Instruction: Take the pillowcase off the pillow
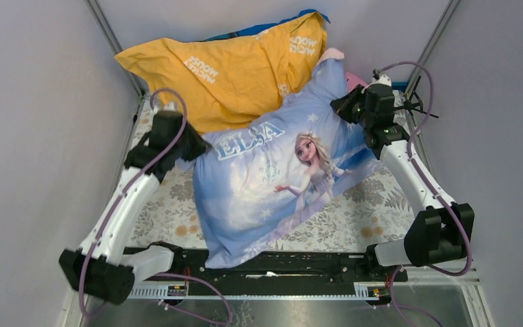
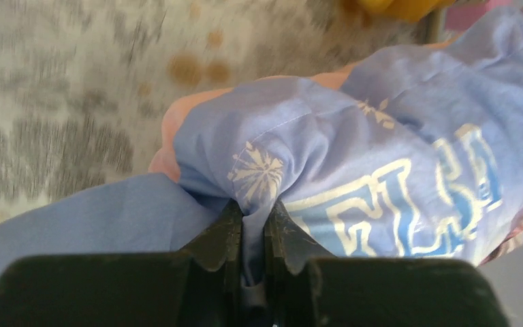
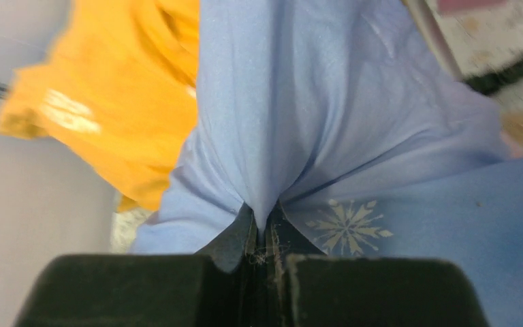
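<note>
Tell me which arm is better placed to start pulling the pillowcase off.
Probably right: the right gripper pinches a taut fold near the pillowcase's far end; the left gripper holds a crumpled corner.

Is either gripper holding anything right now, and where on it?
Both pinch the thin light blue princess-print fabric pillowcase: left gripper grips a bunched fold beside the lettering, right gripper a fold by a snowflake.

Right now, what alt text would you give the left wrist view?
The left gripper is shut on a fold of the thin light-blue printed fabric pillowcase, beside a cream snowflake and block lettering. Pale pink fabric peeks out at its left; a blurred grey-floral table covering lies behind.
</note>
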Controlling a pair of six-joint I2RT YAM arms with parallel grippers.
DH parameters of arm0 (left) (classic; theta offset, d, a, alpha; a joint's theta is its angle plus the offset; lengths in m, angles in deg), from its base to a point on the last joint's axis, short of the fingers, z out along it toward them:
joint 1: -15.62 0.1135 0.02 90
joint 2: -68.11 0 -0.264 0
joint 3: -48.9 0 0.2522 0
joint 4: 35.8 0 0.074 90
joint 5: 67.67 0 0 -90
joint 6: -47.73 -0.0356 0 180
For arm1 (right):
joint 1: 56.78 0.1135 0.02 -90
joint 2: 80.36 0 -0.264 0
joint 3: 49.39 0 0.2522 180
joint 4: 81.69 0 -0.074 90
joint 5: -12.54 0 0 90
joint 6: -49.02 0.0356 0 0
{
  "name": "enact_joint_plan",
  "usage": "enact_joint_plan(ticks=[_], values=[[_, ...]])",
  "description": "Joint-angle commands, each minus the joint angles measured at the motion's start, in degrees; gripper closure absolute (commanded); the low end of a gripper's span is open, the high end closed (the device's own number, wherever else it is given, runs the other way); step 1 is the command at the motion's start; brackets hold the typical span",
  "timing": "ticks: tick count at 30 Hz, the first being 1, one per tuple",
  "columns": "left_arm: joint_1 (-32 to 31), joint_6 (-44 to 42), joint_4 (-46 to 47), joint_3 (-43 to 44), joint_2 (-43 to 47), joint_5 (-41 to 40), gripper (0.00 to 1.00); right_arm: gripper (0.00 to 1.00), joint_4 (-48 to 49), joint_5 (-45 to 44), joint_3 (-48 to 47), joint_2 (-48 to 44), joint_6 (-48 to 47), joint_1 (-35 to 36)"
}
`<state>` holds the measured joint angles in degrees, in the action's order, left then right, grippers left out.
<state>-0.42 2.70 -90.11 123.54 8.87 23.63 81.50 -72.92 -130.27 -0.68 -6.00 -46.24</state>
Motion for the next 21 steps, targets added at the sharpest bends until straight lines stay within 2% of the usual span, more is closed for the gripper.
enact_joint_plan(ticks=[1,3,5,6,7,9,10,11,12,13,14,17,21], values=[[0.78,-6.49,14.96,22.59,-7.17,-0.24,1.0,1.0,25.35,12.66,-7.81,-0.61,12.63,0.53],[0.67,-8.78,22.34,25.05,-5.92,2.94,1.0,1.0,31.46,14.93,-7.62,-1.22,14.36,0.54],[0.65,-12.01,29.54,21.31,-1.84,1.8,1.0,1.0,34.63,14.61,-4.35,-4.01,12.75,0.57],[0.65,-13.75,30.67,16.89,0.7,-1.42,1.0,1.0,35.28,13.15,-1.2,-6.31,10.96,0.53],[0.65,-15.13,30.95,12.6,3.13,-4.07,1.0,0.9,35.46,10.74,2.81,-9.16,9.37,0.53],[0.67,-15.84,29.98,2.93,8.88,-9.17,0.98,0.54,35.62,3.66,13.67,-14.81,8.68,0.53],[0.65,-14.43,28.58,-2.41,11.53,-12.04,0.79,0.37,35.42,-0.17,20.05,-17.29,9.98,0.53],[0.65,-11.5,27.21,-7.87,15.61,-15.22,0.5,0.28,34.02,-4.59,27.65,-19.25,11.75,0.55],[0.65,-8.52,26.28,-13.77,18.96,-17.43,0.23,0.23,33.0,-8.97,32.63,-21.1,13.66,0.46],[0.65,-4.55,24.84,-18.69,21.92,-19.35,0.06,0.21,32.63,-11.93,36.88,-22.41,14.36,0.39],[0.65,-0.85,22.79,-22.89,25.05,-20.83,0.02,0.2,32.5,-14.19,40.2,-23.64,14.26,0.29],[0.65,4.09,16.33,-28.09,32.09,-22.9,0.01,0.17,28.46,-18.57,43.05,-26.52,11.33,0.16],[0.65,3.78,7.24,-21.52,35.9,-29.43,0.01,0.11,20.34,-21.02,37.58,-28.96,1.17,0.11]])
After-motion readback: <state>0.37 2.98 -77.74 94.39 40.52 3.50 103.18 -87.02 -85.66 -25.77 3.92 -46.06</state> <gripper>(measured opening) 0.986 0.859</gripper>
